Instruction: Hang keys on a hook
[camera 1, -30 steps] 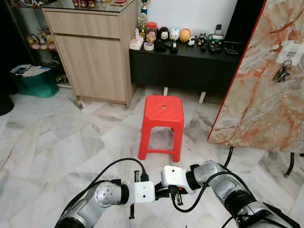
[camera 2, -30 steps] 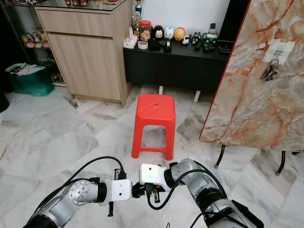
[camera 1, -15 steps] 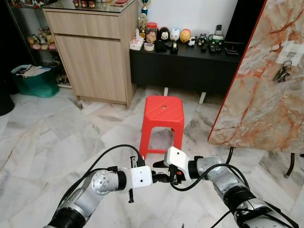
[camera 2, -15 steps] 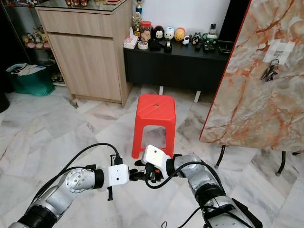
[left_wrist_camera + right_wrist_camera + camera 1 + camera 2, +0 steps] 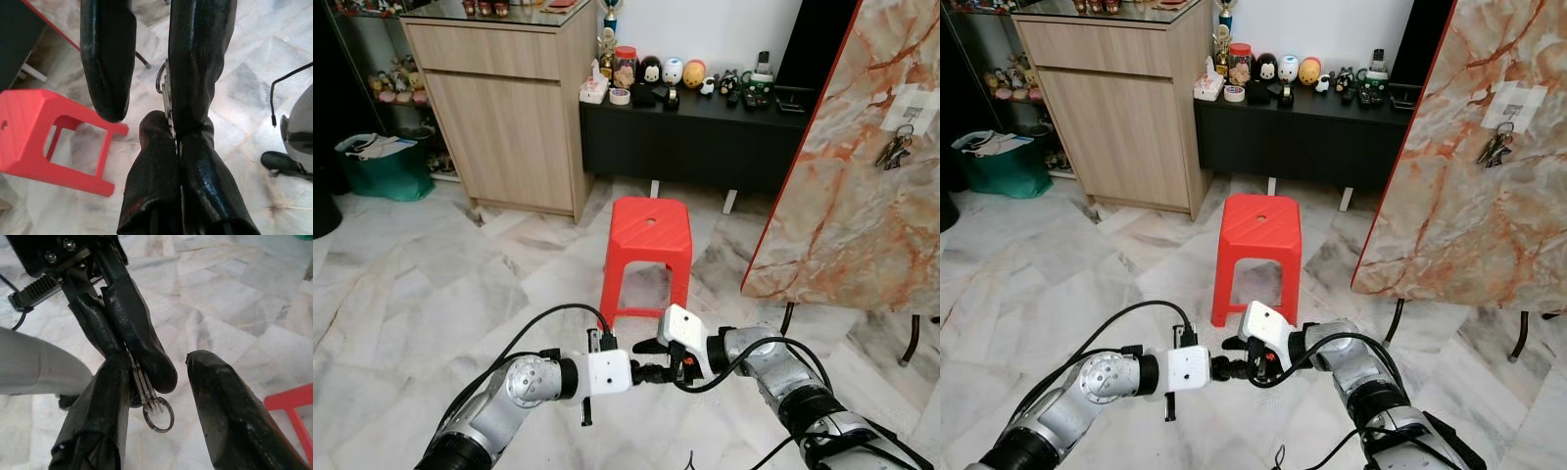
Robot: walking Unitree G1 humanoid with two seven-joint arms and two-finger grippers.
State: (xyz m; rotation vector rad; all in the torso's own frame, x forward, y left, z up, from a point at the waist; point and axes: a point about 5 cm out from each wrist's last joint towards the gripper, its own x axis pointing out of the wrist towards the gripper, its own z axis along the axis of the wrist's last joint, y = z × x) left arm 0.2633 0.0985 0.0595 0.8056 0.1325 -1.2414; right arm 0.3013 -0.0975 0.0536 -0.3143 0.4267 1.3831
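Left end effector (image 5: 644,373), lower centre of frame: two black fingers clamped together on one set of keys (image 5: 146,390), flat blades pinched, one ring hanging free. Right end effector (image 5: 653,354), tip to tip with it: two fingers spread apart, one finger (image 5: 98,416) against the keys, the other clear. One red stool (image 5: 647,258) mid-frame. One marble board (image 5: 862,166), right, carrying a second bunch of keys (image 5: 894,149) on its hook.
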